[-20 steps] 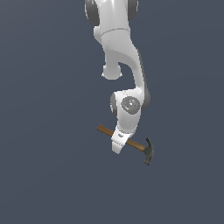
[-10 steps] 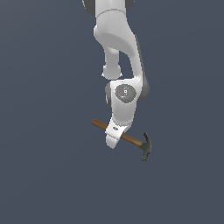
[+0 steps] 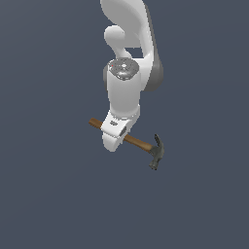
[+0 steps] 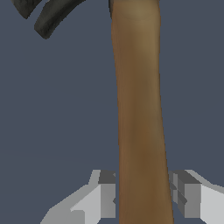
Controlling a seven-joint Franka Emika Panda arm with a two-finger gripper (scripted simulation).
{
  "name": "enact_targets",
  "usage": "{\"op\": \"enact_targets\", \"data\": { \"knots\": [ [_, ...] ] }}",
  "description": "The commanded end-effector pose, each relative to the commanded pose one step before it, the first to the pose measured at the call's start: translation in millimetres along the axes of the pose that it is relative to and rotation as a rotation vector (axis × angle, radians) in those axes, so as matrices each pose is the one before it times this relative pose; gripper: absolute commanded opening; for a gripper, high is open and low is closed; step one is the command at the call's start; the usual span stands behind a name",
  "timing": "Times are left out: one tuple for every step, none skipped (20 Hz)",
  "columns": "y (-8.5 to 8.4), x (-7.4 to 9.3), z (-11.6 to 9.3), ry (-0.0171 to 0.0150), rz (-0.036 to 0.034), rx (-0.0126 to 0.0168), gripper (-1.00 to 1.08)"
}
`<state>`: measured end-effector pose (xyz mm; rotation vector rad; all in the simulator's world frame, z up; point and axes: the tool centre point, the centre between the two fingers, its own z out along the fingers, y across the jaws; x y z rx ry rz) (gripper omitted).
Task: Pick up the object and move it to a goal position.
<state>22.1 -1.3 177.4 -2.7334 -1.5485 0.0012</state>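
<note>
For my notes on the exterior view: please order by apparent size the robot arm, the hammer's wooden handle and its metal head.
1. robot arm, by far the largest.
2. wooden handle, partly hidden behind the gripper.
3. metal head, smallest.

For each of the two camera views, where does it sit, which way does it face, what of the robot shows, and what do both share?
Exterior view: off the arm, facing the white arm's front; shows upper links, wrist and gripper holding the small claw hammer with brown wooden handle and dark metal head.
Wrist view: on the wrist, looking along the fingers past the gripper; only the fingertips show, either side of the handle.
Shared: the hammer and the gripper.
</note>
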Motion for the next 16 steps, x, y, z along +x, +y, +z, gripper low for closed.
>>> {"op": "enact_targets", "data": {
  "knots": [
    [4.32,-8.85,-25.25,0.00187,-0.00114,-0.00148,-1.0],
    [1.58,-3.26,-8.45,0.0,0.0,0.0,-1.0],
    [1.54,-3.04,-7.96,0.0,0.0,0.0,-1.0],
    [1.6,-2.8,-6.99,0.00006,-0.00002,0.00069,-1.0],
    [1.33,-2.53,-6.67,0.0,0.0,0.0,-1.0],
    [1.21,-2.27,-5.99,0.0,0.0,0.0,-1.0],
    [1.09,-2.01,-5.33,0.0,0.0,0.0,-1.0],
    [1.19,-1.83,-4.27,-0.0001,0.00018,0.00066,-1.0],
    [0.88,-1.49,-4.01,0.0,0.0,0.0,-1.0],
    [0.79,-1.24,-3.36,0.0,0.0,0.0,-1.0],
    [0.7,-0.98,-2.71,0.0,0.0,0.0,-1.0],
    [0.62,-0.72,-2.06,0.0,0.0,0.0,-1.0],
    [0.54,-0.47,-1.41,0.0,0.0,0.0,-1.0],
    [0.62,-0.38,-0.61,-0.00074,0.00063,-0.0001,-1.0],
    [0.35,0.01,-0.18,0.0,0.0,0.0,-1.0],
    [0.13,0.06,0.06,0.0,0.0,0.0,-1.0]
  ]
}}
